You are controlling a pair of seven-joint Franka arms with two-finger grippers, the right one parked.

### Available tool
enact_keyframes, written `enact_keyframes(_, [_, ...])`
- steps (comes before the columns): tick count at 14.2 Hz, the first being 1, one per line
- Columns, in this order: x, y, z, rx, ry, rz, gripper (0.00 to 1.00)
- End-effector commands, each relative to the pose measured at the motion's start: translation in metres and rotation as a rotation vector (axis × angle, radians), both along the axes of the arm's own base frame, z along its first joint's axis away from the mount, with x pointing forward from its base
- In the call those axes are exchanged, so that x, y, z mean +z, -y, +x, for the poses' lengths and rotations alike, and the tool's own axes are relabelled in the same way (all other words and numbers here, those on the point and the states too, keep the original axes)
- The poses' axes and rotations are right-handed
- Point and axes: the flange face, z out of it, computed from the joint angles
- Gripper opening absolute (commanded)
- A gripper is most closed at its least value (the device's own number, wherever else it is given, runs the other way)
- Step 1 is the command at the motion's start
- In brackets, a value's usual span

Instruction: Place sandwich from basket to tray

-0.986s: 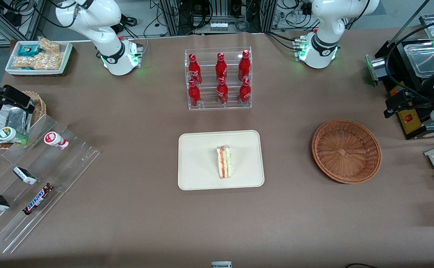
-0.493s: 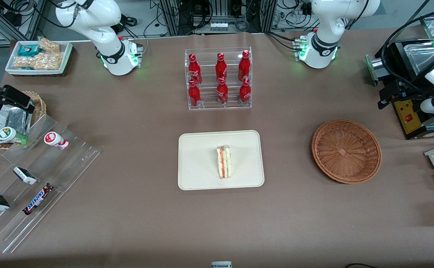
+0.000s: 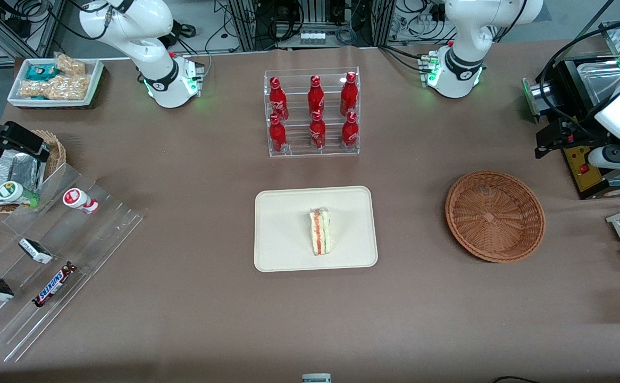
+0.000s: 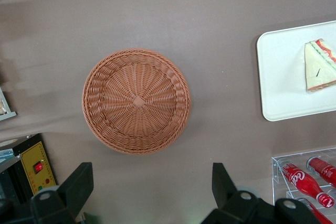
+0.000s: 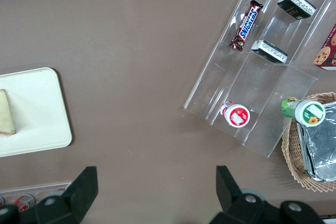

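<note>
- Front view: sandwich (image 3: 320,232) lying on the tray (image 3: 283,213), cut edge with red and green layers showing, near the tray's middle. Basket (image 3: 495,215) bare of food, well apart from the tray, toward the working arm's end of the table. Gripper (image 3: 545,139) raised at that same end, farther from the camera than the basket, beside a black machine (image 3: 581,106) and holding nothing. Rack of red bottles (image 3: 312,113) standing farther from the camera than the tray.
- Left wrist view: looking straight down on the basket (image 4: 136,100), woven floor fully visible, nothing inside. Fingers (image 4: 79,184) spread wide, nothing between them. Tray (image 4: 283,77) with the sandwich (image 4: 319,65) off to one side, a few red bottles (image 4: 310,179) close to the gripper (image 4: 149,187).
- Right wrist view: corner of the tray (image 5: 37,114) with a sliver of the sandwich (image 5: 6,111); clear stepped racks (image 5: 252,87) with snack bars and small pots, plus a lighter wicker basket (image 5: 315,145) with foil-wrapped items.
- Judged step: placing apparently complete, sandwich delivered and let go, arm clear of both tray and basket.
- Next move: likely nothing more than parking the arm; no further grasp called for, only keeping clear of the machine alongside.
</note>
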Motion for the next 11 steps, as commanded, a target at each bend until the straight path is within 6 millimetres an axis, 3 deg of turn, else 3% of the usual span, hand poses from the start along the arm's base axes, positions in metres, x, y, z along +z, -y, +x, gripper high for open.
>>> enact_keyframes(1, [-0.0033,0.0030,0.0051,-0.007,-0.016,0.010,1.00])
enact_keyframes(11, [-0.0073,-0.0008,0.0046,-0.005,-0.027,0.021,1.00])
